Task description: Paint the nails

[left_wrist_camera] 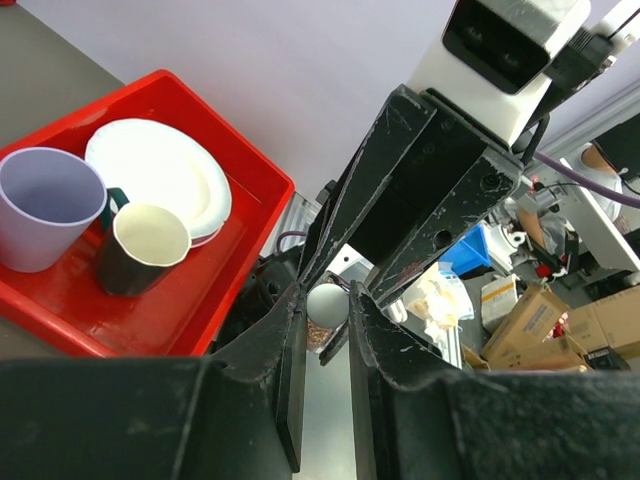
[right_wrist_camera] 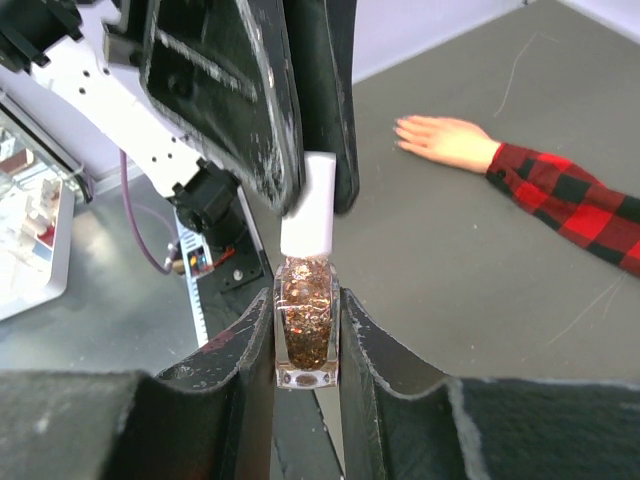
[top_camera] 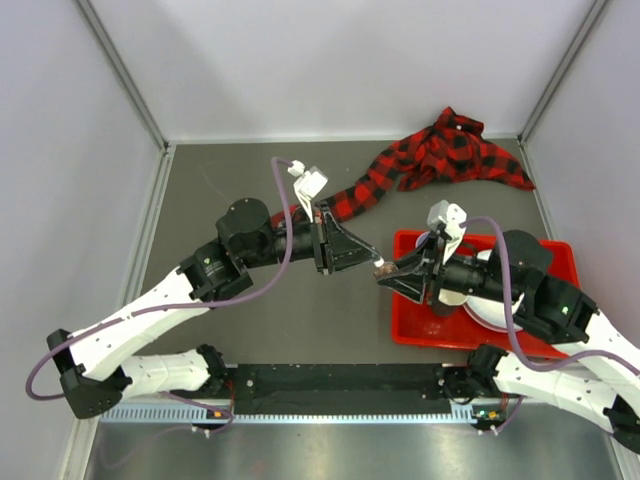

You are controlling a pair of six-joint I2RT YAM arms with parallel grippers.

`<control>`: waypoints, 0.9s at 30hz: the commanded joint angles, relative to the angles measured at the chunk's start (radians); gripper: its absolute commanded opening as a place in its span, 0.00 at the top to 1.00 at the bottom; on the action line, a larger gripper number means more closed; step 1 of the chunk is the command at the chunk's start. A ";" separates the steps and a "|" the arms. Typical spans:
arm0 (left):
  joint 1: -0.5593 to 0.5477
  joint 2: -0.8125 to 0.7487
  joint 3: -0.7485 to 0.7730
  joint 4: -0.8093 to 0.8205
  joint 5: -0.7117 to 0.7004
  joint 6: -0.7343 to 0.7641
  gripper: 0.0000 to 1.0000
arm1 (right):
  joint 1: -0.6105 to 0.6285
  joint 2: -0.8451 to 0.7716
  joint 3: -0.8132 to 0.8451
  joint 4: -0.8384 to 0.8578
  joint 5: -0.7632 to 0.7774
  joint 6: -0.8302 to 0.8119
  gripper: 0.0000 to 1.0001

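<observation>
Right hand (right_wrist_camera: 306, 300) grips bottle (right_wrist_camera: 305, 345) (left hand (left_wrist_camera: 326, 312) pinches cap (right_wrist_camera: 311, 205))

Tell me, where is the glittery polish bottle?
In the right wrist view, the bottle sits mid-frame, pinched between the right fingers, its white cap gripped by the left fingers. From above, it hangs between both arms, beside the red tray.
</observation>
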 commanded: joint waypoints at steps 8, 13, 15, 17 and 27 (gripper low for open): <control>-0.074 0.035 0.020 0.032 -0.024 0.075 1.00 | -0.009 0.007 0.016 0.204 0.057 0.094 1.00; -0.074 0.035 0.006 0.067 0.136 0.144 1.00 | -0.009 0.007 0.037 0.231 -0.015 0.085 1.00; -0.074 0.038 -0.023 0.127 0.237 0.196 1.00 | -0.009 0.005 0.045 0.276 -0.084 0.086 1.00; -0.074 0.045 -0.048 0.161 0.399 0.228 1.00 | -0.011 0.007 0.049 0.335 -0.228 0.089 1.00; -0.091 0.018 -0.101 0.322 0.565 0.251 1.00 | -0.009 0.027 0.052 0.536 -0.419 0.191 1.00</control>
